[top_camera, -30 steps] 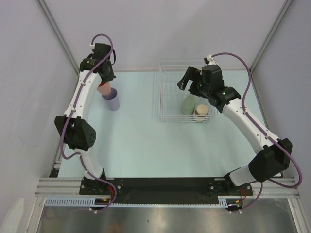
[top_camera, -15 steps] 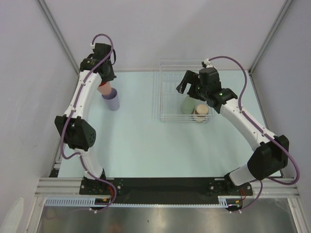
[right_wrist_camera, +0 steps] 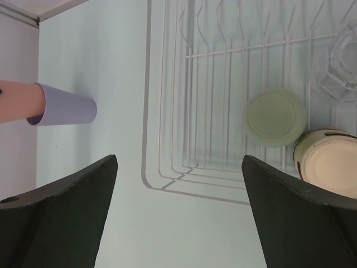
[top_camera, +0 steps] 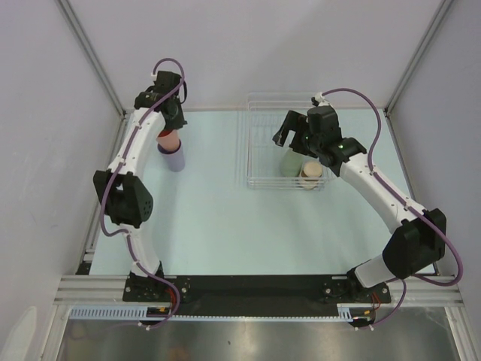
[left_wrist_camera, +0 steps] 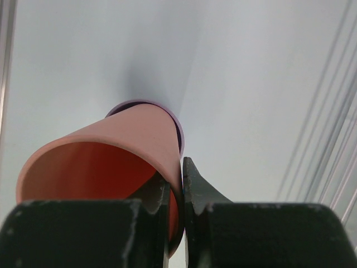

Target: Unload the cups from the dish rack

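Observation:
My left gripper (top_camera: 167, 129) is shut on the wall of a salmon-red cup (top_camera: 167, 140) at the table's back left. One finger (left_wrist_camera: 198, 187) is outside the cup (left_wrist_camera: 117, 145), the other inside. Its base sits in the mouth of a lilac cup (top_camera: 175, 158), whose rim shows behind it (left_wrist_camera: 179, 131). The right wrist view shows both, salmon (right_wrist_camera: 19, 100) and lilac (right_wrist_camera: 66, 110). My right gripper (top_camera: 289, 131) is open and empty above the clear dish rack (top_camera: 249, 150). In the rack (right_wrist_camera: 167, 111) stand an upturned pale green cup (right_wrist_camera: 275, 117) and a beige cup (right_wrist_camera: 329, 164).
A clear glass-like item (right_wrist_camera: 341, 67) sits in the rack's far corner. The green cup (top_camera: 291, 162) and beige cup (top_camera: 311, 174) fill the rack's near right corner. Grey walls and metal posts enclose the pale table (top_camera: 218, 210).
My left wrist has shifted slightly right and down with the salmon cup still gripped. My right gripper has moved a little lower over the rack, still open.

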`<state>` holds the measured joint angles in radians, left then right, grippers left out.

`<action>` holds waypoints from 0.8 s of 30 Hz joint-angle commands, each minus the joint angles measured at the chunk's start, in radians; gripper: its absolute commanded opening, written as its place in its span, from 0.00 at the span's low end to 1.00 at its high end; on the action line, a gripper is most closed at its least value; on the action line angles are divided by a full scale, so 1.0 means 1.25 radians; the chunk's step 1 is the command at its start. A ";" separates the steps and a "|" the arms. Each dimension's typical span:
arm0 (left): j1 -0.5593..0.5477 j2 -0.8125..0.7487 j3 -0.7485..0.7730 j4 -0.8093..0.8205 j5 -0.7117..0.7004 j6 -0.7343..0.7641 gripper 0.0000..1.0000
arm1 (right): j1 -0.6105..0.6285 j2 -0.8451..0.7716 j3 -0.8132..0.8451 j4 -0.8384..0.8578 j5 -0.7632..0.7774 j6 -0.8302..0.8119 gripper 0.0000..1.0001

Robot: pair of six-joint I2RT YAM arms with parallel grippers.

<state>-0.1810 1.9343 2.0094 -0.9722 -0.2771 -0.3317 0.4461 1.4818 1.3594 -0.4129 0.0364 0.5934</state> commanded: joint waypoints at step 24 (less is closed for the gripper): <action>-0.017 -0.096 0.020 0.025 -0.012 -0.056 0.67 | 0.004 0.011 0.046 -0.046 0.162 -0.133 1.00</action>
<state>-0.1833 1.9533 1.9972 -0.9627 -0.2867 -0.3691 0.4461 1.4960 1.3598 -0.4271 0.0860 0.5465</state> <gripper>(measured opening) 0.637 0.994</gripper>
